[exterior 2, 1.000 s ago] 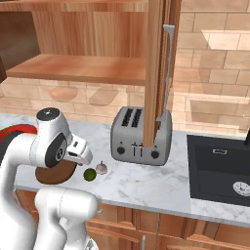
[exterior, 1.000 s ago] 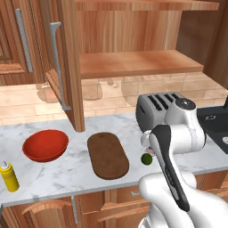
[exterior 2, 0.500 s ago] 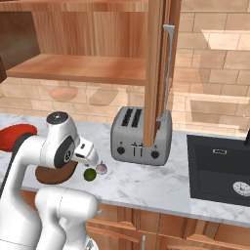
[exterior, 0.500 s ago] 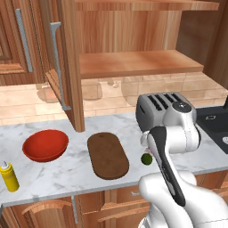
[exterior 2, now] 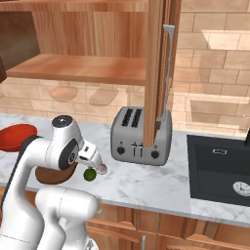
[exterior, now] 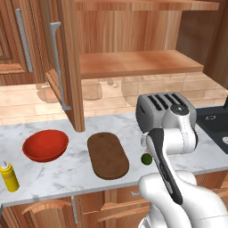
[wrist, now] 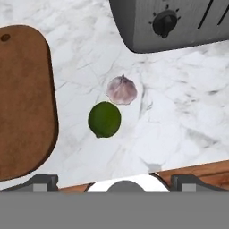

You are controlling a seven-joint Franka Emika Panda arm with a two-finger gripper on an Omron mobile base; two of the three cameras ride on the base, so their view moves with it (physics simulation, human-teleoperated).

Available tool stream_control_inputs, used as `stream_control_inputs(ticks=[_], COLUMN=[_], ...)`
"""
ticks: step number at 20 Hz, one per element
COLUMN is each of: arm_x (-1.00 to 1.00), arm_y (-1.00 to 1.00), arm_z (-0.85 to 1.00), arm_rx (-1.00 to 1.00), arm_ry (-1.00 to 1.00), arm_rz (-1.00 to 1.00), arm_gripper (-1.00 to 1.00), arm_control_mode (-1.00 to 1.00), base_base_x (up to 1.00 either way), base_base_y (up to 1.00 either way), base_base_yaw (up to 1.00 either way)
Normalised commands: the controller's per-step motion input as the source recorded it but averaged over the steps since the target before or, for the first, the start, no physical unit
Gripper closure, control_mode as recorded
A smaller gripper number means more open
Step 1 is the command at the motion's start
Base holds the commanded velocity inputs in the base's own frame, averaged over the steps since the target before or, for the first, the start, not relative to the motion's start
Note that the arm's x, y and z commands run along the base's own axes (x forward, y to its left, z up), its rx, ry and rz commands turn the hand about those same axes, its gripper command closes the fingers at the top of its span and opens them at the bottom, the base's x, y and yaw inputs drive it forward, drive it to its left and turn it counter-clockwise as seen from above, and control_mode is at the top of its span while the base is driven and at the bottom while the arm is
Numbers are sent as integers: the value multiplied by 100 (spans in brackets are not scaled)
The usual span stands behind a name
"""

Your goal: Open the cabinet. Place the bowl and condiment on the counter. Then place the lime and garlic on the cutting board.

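hand view has our tool (wrist: 114,179) looking straight down on the desk (wrist: 179,116), with only two dark tips at the bottom edge, wide apart and holding nothing. just ahead of them sits the lime (wrist: 104,119), close to the centre line and a shade to the left. the garlic (wrist: 122,90) lies just beyond it, nearly touching, tip pointing away toward the toaster (wrist: 170,20). so the lime is the nearer of the two and sits almost directly under the tool; we judge a plain descent would bracket it, though the garlic's closeness may crowd one finger.

the cutting board (wrist: 24,98) lies to the left in this view, near the lime but apart, its long axis running up the frame. in the left base view the bowl (exterior: 45,144) and condiment (exterior: 9,175) already rest on the desk, and the cabinet (exterior: 133,62) stands open.
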Motion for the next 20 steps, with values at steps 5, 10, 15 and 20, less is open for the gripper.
stream_control_inputs(ticks=[5,10,15,20], arm_x=[16,21,26,23], arm_y=[-11,-9,-7,-4], arm_z=[-16,-11,-10,-14], arm_rx=[0,0,0,0], arm_ry=[0,0,1,2], arm_rz=[-4,-3,-3,-3], arm_gripper=[-100,-100,-100,-100], arm_control_mode=[-100,-100,-100,-100], base_base_x=[0,0,0,0], base_base_y=[0,0,0,0], base_base_yaw=[0,0,0,0])
